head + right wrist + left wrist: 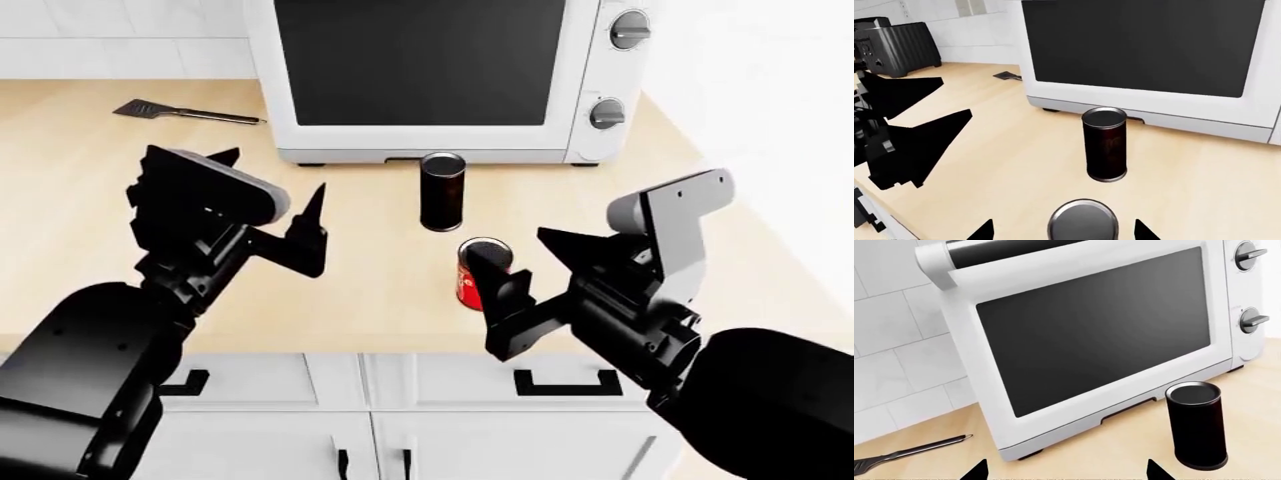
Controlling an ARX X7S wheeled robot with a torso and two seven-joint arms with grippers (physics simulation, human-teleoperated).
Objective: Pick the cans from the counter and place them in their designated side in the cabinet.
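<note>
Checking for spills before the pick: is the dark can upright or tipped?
Upright. The dark can stands on its base on the counter, metal top up, in front of the oven.

Oven (441, 75) at the back of the worktop (80, 230), taller can (442, 191) just before it, shorter can (477, 273) nearer still, spatula (180, 112) off to the oven's left

Bright even light, soft faint shadows, sharp renders, right side perhaps overexposed
</note>
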